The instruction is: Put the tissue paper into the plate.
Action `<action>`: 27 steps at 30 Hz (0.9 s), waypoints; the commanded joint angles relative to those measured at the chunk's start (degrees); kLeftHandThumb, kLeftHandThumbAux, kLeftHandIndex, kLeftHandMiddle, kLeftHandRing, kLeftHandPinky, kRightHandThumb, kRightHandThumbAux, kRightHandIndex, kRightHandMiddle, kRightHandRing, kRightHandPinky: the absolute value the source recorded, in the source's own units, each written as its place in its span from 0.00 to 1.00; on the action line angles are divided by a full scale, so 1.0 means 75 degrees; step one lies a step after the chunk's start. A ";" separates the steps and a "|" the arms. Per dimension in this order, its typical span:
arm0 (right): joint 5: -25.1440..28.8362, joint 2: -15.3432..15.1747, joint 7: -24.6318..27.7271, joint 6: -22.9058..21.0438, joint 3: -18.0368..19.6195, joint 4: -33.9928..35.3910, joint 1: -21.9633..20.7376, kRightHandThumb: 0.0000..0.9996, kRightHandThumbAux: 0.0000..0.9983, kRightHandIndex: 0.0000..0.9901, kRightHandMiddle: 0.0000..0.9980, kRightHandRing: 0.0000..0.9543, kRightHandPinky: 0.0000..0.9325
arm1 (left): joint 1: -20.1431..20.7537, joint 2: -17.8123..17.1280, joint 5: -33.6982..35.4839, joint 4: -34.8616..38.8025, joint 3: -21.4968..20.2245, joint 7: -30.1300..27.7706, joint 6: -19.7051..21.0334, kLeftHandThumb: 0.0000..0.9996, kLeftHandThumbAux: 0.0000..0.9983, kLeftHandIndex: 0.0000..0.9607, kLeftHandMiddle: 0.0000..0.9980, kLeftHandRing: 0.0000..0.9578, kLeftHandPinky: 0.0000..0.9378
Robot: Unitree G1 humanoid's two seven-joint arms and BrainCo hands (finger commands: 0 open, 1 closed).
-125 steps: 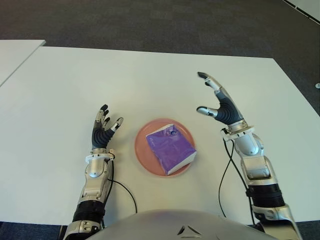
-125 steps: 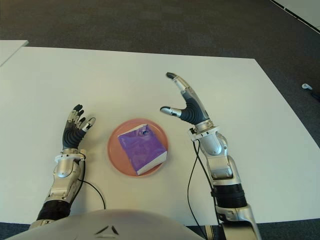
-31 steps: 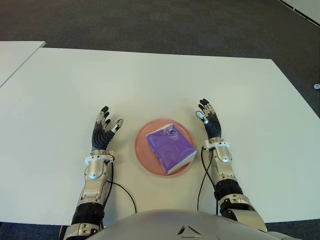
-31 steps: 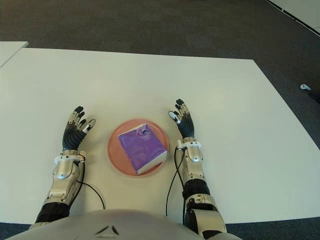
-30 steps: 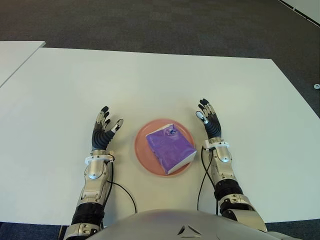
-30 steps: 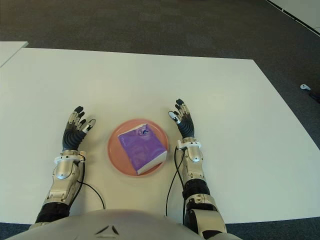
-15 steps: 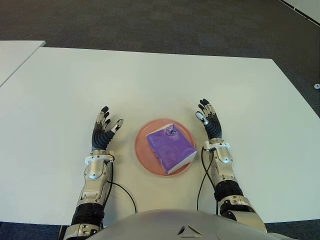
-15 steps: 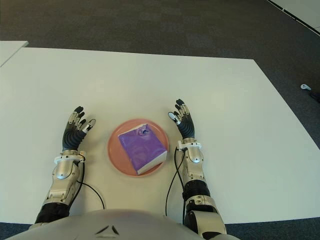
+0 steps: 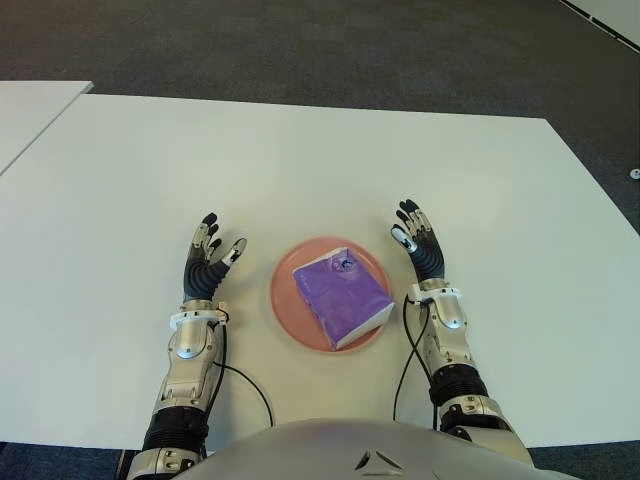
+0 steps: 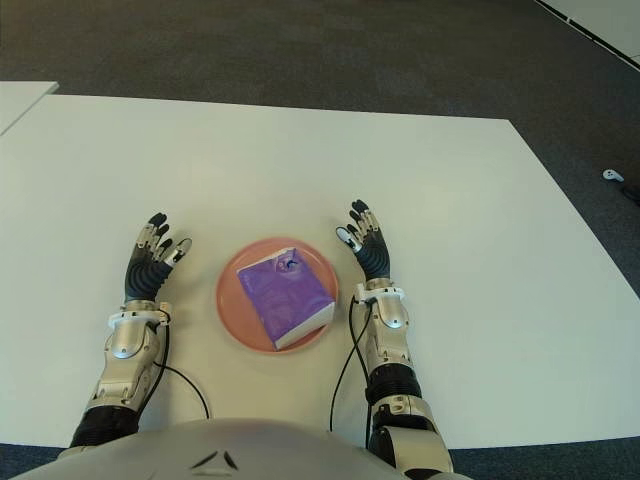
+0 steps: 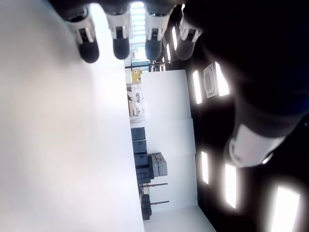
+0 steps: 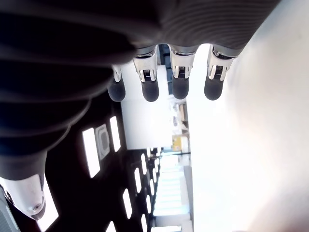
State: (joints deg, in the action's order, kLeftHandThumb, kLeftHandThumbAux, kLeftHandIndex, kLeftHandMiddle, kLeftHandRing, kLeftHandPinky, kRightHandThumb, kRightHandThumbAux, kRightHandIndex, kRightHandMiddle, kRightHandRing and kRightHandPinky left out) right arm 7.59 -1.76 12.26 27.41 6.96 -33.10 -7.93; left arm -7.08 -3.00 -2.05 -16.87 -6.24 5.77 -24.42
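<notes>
A purple tissue pack [image 9: 341, 298] lies flat in the pink plate [image 9: 283, 305] near the table's front edge. My right hand [image 9: 415, 240] shows just right of the plate, fingers straight and spread, holding nothing. On the plate's left side my left hand [image 9: 210, 255] shows, also open and empty. In the right wrist view the fingers [image 12: 178, 82] extend straight with nothing between them. The left wrist view shows the same for the left fingers [image 11: 120, 43].
The white table [image 9: 320, 170] spreads wide behind the plate. Dark carpet [image 9: 300, 40] lies beyond its far edge. A second white table's corner [image 9: 30, 110] shows at the far left. Cables [image 9: 245, 385] trail from both forearms near the front edge.
Since four seconds ago my right hand has drawn back from its raised spot at the right and come down beside the plate. Over the last second nothing visibly moved.
</notes>
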 commanded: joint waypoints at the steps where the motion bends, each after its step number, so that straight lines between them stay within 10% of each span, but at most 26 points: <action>1: 0.0126 0.0120 0.0010 -0.0486 0.0026 -0.0356 0.0634 0.00 0.59 0.00 0.00 0.00 0.00 | -0.0181 -0.0021 0.0049 -0.0246 -0.0015 -0.0098 0.0189 0.00 0.64 0.00 0.00 0.00 0.00; 27: -0.0001 0.0266 -0.0233 -0.0410 -0.0021 -0.0061 0.0781 0.00 0.55 0.00 0.00 0.00 0.00 | -0.0005 -0.0144 0.0085 -0.0481 -0.0047 -0.0145 0.0085 0.00 0.64 0.00 0.00 0.00 0.00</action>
State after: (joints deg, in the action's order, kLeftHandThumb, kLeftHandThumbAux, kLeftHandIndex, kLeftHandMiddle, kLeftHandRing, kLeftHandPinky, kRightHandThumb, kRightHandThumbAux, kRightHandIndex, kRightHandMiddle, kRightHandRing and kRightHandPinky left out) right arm 7.38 -0.90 11.14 27.41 6.97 -30.91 -6.27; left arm -5.92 -3.89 -1.83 -18.45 -6.46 5.67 -25.15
